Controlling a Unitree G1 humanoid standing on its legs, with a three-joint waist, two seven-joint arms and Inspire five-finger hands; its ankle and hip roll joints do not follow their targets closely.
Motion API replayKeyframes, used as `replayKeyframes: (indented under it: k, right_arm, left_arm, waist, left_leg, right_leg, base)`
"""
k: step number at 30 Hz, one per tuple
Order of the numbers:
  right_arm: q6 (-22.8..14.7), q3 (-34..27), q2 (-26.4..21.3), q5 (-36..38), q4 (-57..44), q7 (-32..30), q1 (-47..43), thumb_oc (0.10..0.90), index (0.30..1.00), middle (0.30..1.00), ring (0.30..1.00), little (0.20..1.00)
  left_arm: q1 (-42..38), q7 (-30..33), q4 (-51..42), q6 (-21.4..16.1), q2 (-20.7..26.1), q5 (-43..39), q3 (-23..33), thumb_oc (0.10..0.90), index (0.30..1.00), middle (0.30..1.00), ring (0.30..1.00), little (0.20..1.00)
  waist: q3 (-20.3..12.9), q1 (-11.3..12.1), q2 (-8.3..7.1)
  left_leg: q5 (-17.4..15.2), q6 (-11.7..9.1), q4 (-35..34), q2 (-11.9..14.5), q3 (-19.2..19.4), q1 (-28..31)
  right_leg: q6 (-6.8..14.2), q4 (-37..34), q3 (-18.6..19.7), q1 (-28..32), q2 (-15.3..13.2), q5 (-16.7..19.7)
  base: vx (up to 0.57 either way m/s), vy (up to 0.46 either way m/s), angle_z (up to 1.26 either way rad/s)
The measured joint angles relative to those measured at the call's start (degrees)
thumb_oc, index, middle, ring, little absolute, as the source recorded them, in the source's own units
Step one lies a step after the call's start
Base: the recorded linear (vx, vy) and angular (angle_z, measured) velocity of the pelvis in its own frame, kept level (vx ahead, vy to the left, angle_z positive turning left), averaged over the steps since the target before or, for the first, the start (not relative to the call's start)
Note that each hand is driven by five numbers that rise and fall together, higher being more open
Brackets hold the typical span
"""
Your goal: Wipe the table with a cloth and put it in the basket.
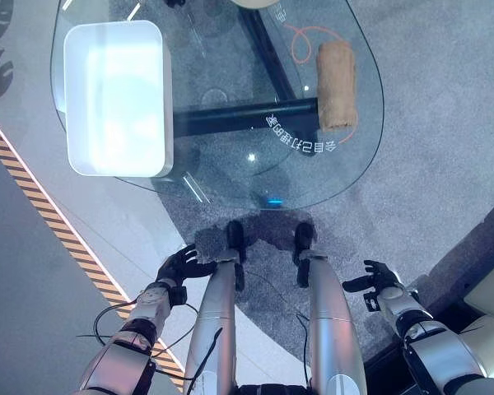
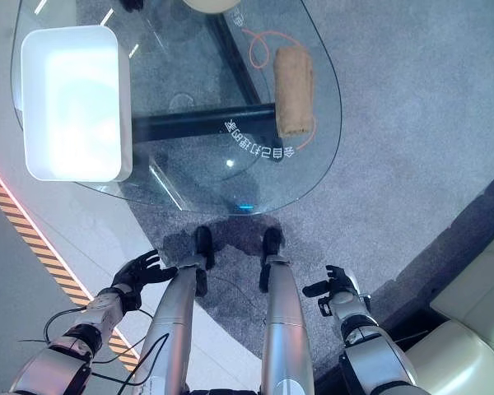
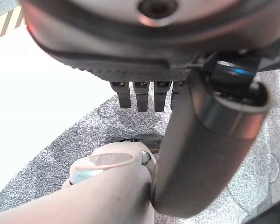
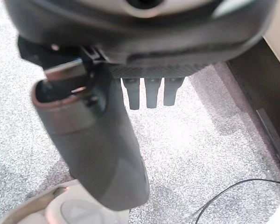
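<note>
A tan rolled cloth [image 1: 336, 85] lies near the right edge of the round glass table [image 1: 230, 185]. On the table's left part stands a white rectangular basket [image 1: 115, 97], nothing in it. My left hand [image 1: 181, 265] hangs low at the lower left, fingers straight and relaxed, holding nothing. My right hand [image 1: 379, 281] hangs at the lower right, also open, well short of the table. In the wrist views the left hand's fingers [image 3: 142, 95] and the right hand's fingers [image 4: 151, 93] point straight down at the carpet.
The glass top rests on a dark frame [image 1: 247, 115] seen through it, and an orange printed line loops beside the cloth. A yellow-black striped floor line [image 1: 58, 230] runs at the left. A pale seat [image 2: 469, 329] stands at the lower right.
</note>
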Motion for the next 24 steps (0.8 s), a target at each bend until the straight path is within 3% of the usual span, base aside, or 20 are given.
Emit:
replayKeyframes:
  k: [6, 13, 24]
  right_arm:
    - [-2.3, 0.0, 0.0, 0.5, -0.6, -2.0, 0.0, 0.8, 0.9, 0.9, 0.9, 0.9]
    - [-8.2, -2.2, -0.6, 5.4, -3.0, -6.7, -1.3, 0.8, 0.9, 0.9, 0.9, 0.9]
    - [-13.4, -2.3, -6.7, 12.7, -25.9, -22.2, -11.2, 0.8, 0.9, 0.9, 0.9, 0.9]
  left_arm:
    - [0.0, 0.0, 0.0, -0.3, 0.0, -1.7, 0.0, 0.8, 0.9, 0.9, 0.9, 0.9]
    - [-0.2, 0.0, -0.1, -0.8, 0.1, -2.0, -0.1, 0.8, 0.9, 0.9, 0.9, 0.9]
    - [0.0, 1.8, -2.2, -1.3, 0.1, -3.9, -2.2, 0.8, 0.9, 0.9, 0.9, 0.9]
  waist:
    - [0.0, -0.1, -0.06]
    - [0.2, -0.1, -0.29]
    - [0.2, 0.0, -0.38]
  left_leg:
    - [0.0, 0.0, 0.0, 0.0, -0.6, -1.0]
    - [0.0, 0.0, 0.2, -0.2, -1.1, -1.7]
    - [-0.4, 0.1, 1.9, -0.3, -1.4, -2.7]
  right_leg:
    - [0.0, 0.0, -0.3, -0.9, 0.2, 0.0]
    - [-0.3, 0.2, -0.4, -1.3, 0.3, 0.1]
    - [-1.2, 0.7, -1.5, -1.5, 0.1, 0.0]
  base:
    - [0.0, -0.001, 0.0]
    - [0.01, -0.013, 0.04]
    - [0.0, 0.002, 0.02]
